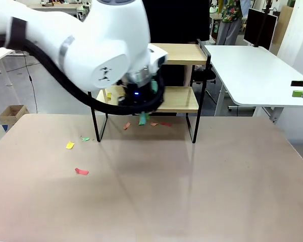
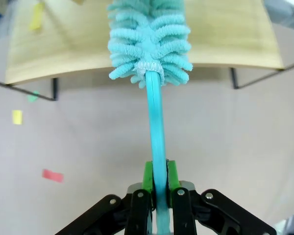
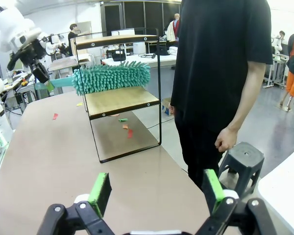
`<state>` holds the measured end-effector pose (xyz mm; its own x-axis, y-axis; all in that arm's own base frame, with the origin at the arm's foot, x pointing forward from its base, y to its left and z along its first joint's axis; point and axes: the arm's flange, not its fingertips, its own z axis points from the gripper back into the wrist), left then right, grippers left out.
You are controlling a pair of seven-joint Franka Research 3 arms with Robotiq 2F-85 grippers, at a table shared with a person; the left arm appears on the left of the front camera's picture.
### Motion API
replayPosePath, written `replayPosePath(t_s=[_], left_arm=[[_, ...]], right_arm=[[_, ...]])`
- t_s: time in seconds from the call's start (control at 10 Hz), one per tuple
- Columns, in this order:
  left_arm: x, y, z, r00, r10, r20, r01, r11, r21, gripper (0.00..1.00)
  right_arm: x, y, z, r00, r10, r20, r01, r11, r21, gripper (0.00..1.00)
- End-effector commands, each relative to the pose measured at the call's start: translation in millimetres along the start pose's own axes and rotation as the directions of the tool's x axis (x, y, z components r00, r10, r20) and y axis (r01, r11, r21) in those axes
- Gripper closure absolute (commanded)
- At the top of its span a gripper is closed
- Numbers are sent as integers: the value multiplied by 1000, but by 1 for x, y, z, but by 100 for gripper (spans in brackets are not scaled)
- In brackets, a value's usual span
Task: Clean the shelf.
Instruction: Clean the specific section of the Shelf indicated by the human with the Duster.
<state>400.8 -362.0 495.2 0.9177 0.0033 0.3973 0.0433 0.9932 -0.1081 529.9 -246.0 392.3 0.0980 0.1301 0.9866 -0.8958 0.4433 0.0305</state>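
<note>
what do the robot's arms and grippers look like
The left arm is white and rounded, with a thick black cable along it, a small black logo and a blue light at the wrist. The left gripper and right gripper are black with green pads.

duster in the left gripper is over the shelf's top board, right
No: the duster in the left gripper is over the lower board of the shelf, under its top board; the right wrist view shows it.

Green-padded fingers (image 2: 147, 177) clamped on teal duster (image 2: 155, 112), fluffy head over wooden shelf (image 2: 228, 41) board, paper scraps (image 2: 52, 175) on table (image 2: 230, 147).
</note>
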Motion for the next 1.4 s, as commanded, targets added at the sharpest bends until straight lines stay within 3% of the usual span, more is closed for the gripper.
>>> replayPosePath(t_s=[0.0, 0.4, 0.6, 0.7, 1.0, 1.3], left_arm=[[-5, 52, 1, 1000, 7, 7, -8, 994, 108, 87], [-8, 140, 24, 994, -6, 112, -43, 901, 431, 87], [-20, 125, 52, 989, -45, 139, -2, 947, 320, 87], [-3, 135, 22, 995, -28, 93, -6, 938, 346, 87], [-9, 127, 34, 992, -46, 115, 4, 941, 337, 87], [-3, 153, 52, 991, -126, 37, 125, 992, 27, 87]], right_arm=[[3, 1, -1, 1000, 5, -2, -5, 1000, 1, 0], [3, 1, -1, 1000, 5, -2, -5, 1000, 1, 0], [3, 1, -1, 1000, 5, -2, -5, 1000, 1, 0], [3, 1, -1, 1000, 5, -2, -5, 1000, 1, 0], [3, 1, -1, 1000, 5, -2, -5, 1000, 1, 0], [3, 1, -1, 1000, 5, -2, -5, 1000, 1, 0]])
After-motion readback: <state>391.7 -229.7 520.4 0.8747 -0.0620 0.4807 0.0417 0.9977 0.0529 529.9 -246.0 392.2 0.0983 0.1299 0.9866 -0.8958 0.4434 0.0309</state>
